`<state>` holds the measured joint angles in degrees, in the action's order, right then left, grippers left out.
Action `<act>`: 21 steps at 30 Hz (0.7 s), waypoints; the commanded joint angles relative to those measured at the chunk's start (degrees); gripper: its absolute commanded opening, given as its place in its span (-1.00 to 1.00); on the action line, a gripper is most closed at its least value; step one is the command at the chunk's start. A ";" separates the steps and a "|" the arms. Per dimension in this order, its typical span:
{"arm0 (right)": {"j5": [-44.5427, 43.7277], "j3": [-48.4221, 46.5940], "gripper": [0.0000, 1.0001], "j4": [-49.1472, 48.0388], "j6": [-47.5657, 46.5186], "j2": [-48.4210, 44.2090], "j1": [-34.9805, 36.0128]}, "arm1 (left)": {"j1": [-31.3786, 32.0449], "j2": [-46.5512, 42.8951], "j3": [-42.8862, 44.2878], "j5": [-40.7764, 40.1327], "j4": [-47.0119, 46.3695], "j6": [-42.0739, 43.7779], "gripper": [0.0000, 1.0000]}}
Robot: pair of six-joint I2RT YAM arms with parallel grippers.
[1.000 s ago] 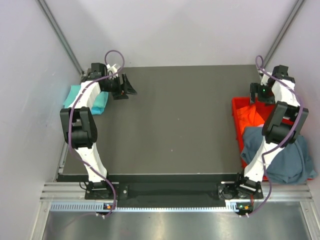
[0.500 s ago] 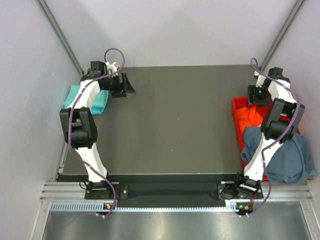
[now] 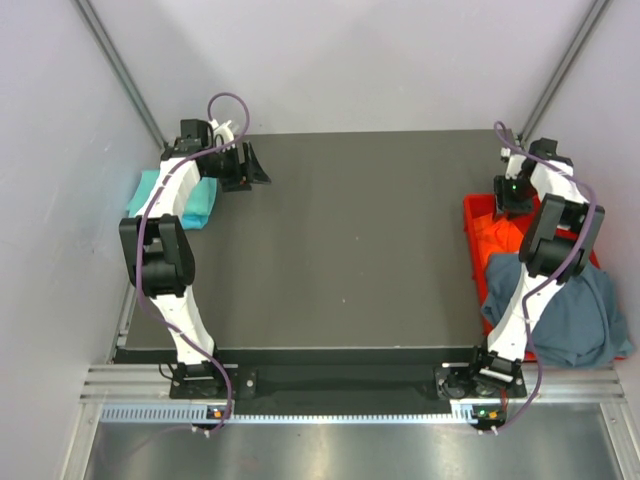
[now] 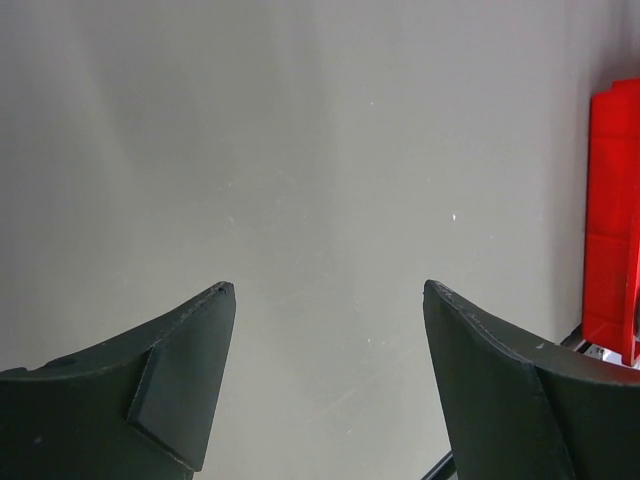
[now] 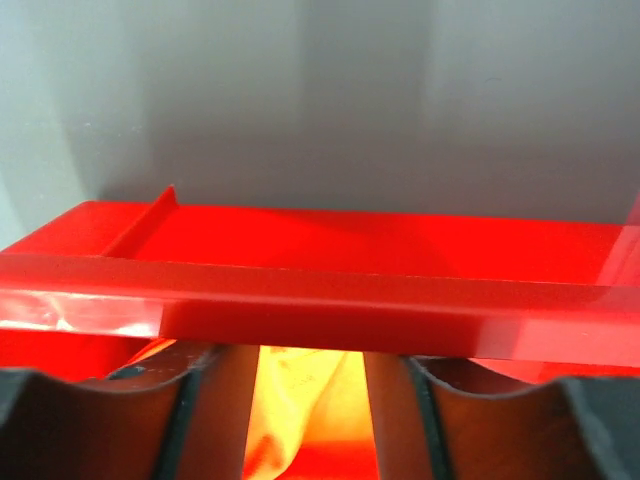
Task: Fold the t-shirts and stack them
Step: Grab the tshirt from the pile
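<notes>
Right arm has reached further down into the red bin (image 3: 470,212) — left arm barely moved.
The right gripper (image 5: 305,392) straddles a fold of the orange t-shirt (image 5: 300,425) at centre right. Its tips are hidden by the bin's red rim, so whether it pinches cannot be told. The left gripper (image 4: 327,290) stands wide, upper left, near the teal t-shirt (image 3: 165,195). The grey-blue t-shirt (image 3: 580,320) drapes over the bin's near end, lower right.

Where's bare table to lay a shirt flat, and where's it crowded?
Free: the middle of the table, from the teal shirt and left gripper at far left to the red bin. Crowded: the right edge: orange shirt in the bin, grey-blue shirt draped over its near end, right gripper down inside.
</notes>
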<state>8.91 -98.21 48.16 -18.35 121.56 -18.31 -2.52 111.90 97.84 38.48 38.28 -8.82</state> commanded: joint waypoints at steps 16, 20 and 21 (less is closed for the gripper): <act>-4.17 -5.04 -1.00 -2.81 0.42 -12.65 0.99 | 0.59 -0.37 4.11 -0.50 -0.75 0.38 0.59; -2.05 -22.57 -1.00 -1.32 -0.90 -17.40 3.53 | 3.30 -0.10 8.49 -12.21 4.58 10.11 0.65; -2.14 -25.42 -1.00 -1.66 -1.86 -18.63 5.37 | 4.71 -0.01 11.46 -16.99 5.04 13.01 0.70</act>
<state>4.45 -110.85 49.78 -18.96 113.51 -16.82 -1.15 112.29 102.35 32.75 40.84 -4.69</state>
